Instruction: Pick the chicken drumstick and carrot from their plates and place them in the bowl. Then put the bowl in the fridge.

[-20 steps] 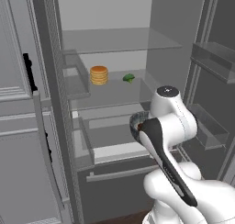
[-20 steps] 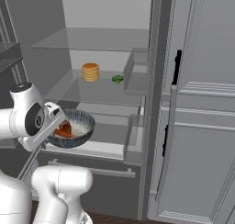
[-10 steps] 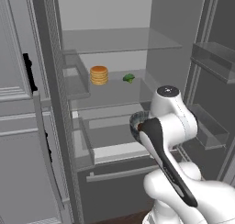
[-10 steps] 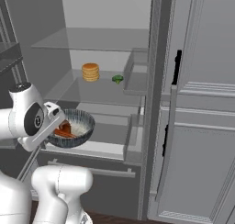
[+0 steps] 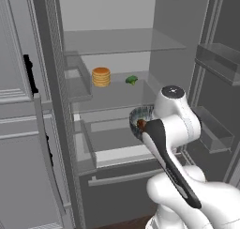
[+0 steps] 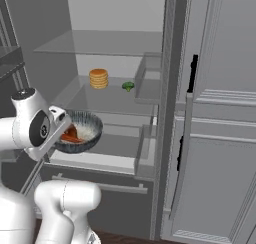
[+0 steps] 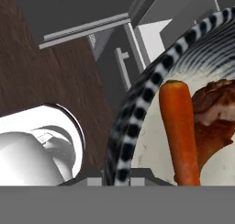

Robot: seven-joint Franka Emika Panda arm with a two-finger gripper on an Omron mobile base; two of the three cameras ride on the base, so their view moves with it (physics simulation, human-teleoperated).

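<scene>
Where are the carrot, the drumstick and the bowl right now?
carrot (image 7: 180, 131), hand view, middle of its orange body.
chicken drumstick (image 7: 215, 113), hand view, its brown meaty part.
bowl (image 6: 89, 129), right base view, pale inside wall near the rim.

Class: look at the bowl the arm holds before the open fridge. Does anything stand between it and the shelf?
Nothing visible does. The bowl hangs before the shelf; the pancakes and broccoli sit at the back.

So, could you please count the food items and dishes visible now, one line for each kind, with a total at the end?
Carrot, in the bowl: 1
Chicken drumstick, in the bowl: 1
Pancake stack, on the fridge shelf: 1
Broccoli, on the fridge shelf: 1
Bowl, held at the open fridge: 1
Total: 5
</scene>
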